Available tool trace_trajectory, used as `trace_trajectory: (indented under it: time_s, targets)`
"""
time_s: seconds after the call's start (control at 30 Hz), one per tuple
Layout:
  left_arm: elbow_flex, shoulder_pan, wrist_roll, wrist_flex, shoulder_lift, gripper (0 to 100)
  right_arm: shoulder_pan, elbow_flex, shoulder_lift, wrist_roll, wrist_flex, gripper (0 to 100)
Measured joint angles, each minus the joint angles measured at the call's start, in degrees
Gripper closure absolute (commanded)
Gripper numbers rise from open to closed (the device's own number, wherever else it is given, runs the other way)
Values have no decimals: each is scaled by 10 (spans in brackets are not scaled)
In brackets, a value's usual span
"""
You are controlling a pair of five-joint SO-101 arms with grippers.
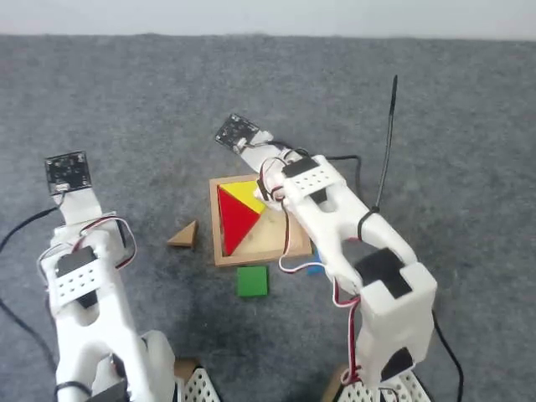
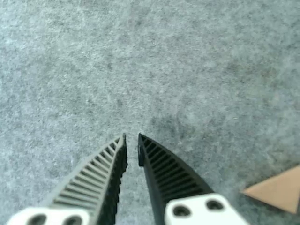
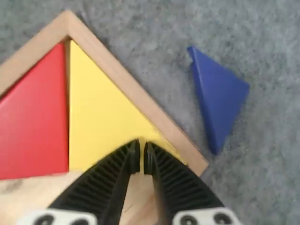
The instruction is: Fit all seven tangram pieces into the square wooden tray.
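Observation:
The square wooden tray [image 1: 216, 239] lies mid-table and holds a red triangle [image 1: 235, 221] and a yellow triangle [image 1: 242, 194] side by side. My right gripper [image 3: 141, 146] is shut and empty, its tips low over the yellow triangle [image 3: 105, 112] near the tray's rim [image 3: 140, 101]. A blue triangle [image 3: 218, 98] lies on the carpet just outside that rim. My left gripper [image 2: 131, 137] is shut with nothing in it over bare carpet, a tan triangle [image 2: 276, 190] off to its side. The tan triangle [image 1: 184, 235] lies left of the tray, a green square [image 1: 252, 280] in front of it.
A bit of a blue piece [image 1: 314, 268] peeks out under the right arm at the tray's front right corner. Grey carpet covers the whole table. A black cable [image 1: 387, 142] rises behind the right arm.

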Motion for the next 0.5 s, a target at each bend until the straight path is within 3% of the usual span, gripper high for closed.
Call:
trace_trajectory:
  time_s: [0.5]
  targets:
    - [0,20,0,0,0,960,-28,-11,-22,1,55,951]
